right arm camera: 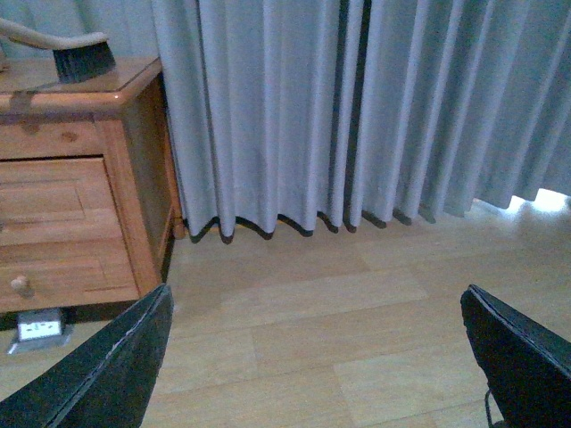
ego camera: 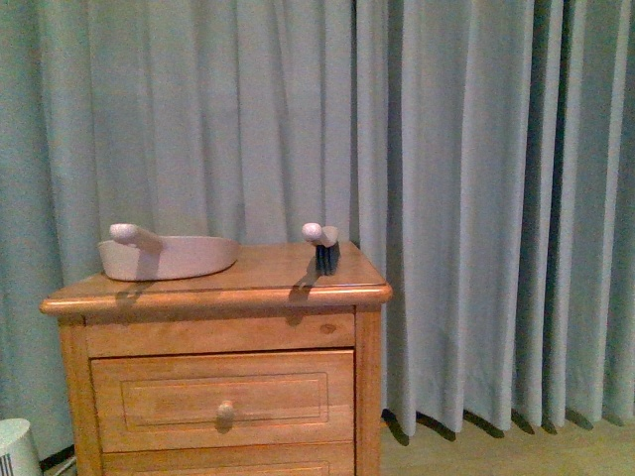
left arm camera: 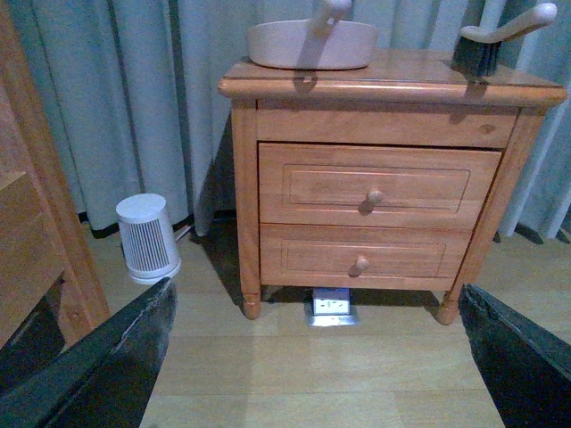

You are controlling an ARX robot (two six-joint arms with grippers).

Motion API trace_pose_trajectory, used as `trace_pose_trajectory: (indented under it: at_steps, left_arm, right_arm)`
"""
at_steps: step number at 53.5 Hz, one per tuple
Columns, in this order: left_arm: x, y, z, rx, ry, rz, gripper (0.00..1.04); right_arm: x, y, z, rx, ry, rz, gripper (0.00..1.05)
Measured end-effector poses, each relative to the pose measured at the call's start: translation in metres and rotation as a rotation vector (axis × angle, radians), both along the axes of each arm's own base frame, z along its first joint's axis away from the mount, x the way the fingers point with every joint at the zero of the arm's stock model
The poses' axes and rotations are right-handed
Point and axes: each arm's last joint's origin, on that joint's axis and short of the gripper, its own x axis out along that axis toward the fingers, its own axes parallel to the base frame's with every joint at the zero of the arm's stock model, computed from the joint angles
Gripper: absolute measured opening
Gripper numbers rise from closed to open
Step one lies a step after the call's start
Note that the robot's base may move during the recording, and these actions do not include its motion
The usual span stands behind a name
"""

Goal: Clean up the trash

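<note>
Left tool (left arm camera: 314, 301) and right tool (right arm camera: 314, 299) were both released and gripping nothing. No trash showed in any view, so its location is unknown. Dustpan (ego camera: 169, 256) sat at the surface's (ego camera: 268, 273) left edge and brush (ego camera: 323, 248) near the right edge, both untouched. My read: cleanup not started. Dustpan interior was hidden.

Dustpan (ego camera: 169, 258) and brush (ego camera: 325, 248) sitting apart on nightstand (ego camera: 268, 270), bare top lying between, curtain (ego camera: 476, 198) hanging behind, floor (right arm camera: 294, 357) lying open under right gripper (right arm camera: 314, 299)
</note>
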Motion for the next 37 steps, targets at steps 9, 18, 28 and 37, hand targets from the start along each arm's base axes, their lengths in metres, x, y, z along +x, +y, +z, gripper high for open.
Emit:
trace_pose_trajectory:
  at_steps: [9,18,28,37]
  left_arm:
    - [0.0000,0.0000,0.0000,0.000,0.000,0.000,0.97]
    - [0.0000,0.0000,0.0000,0.000,0.000,0.000,0.97]
    - [0.0000,0.0000,0.0000,0.000,0.000,0.000,0.97]
    - [0.0000,0.0000,0.0000,0.000,0.000,0.000,0.97]
  right_arm:
    - [0.0000,0.0000,0.0000,0.000,0.000,0.000,0.97]
    - [0.0000,0.0000,0.0000,0.000,0.000,0.000,0.97]
    - [0.0000,0.0000,0.0001,0.000,0.000,0.000,0.97]
    - [0.0000,0.0000,0.0000,0.000,0.000,0.000,0.97]
